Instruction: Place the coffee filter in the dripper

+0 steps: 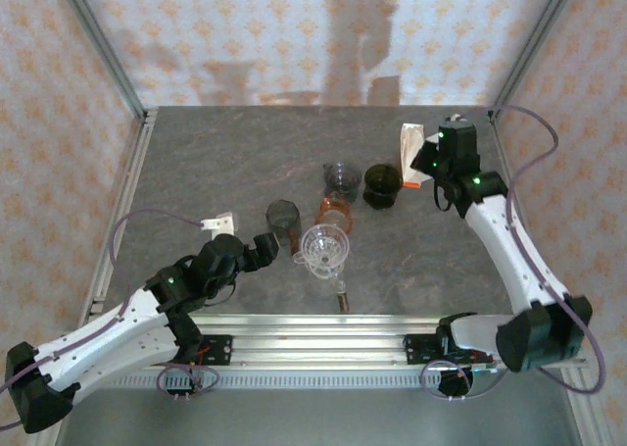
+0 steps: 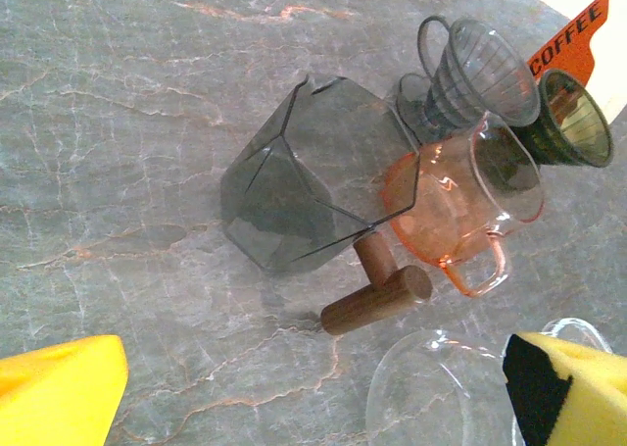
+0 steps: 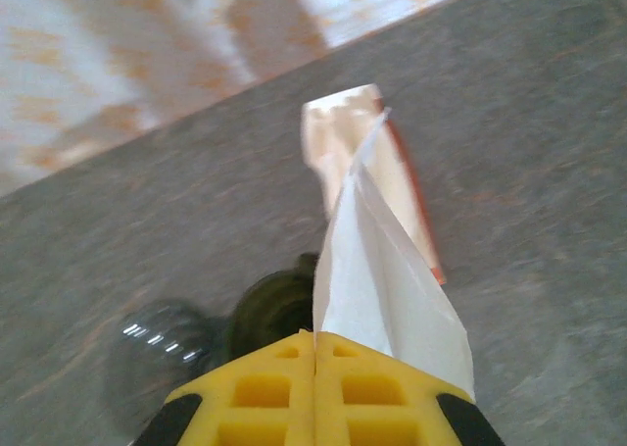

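The white coffee filter (image 3: 382, 289) is pinched at one edge between the yellow fingers of the right gripper (image 3: 313, 363), which are pressed together on it. It is just right of the dark dripper (image 1: 382, 184). Behind the filter, also right of the dark dripper, is the filter pack (image 3: 338, 137) with its orange label. Left of the dark dripper sit a grey dripper (image 1: 341, 179), an orange cup (image 1: 334, 214) and a faceted smoky pitcher (image 1: 282, 218). A clear dripper (image 1: 325, 247) lies nearer the arms. The left gripper (image 2: 313, 397) is spread wide and holds nothing, well left of the dark dripper.
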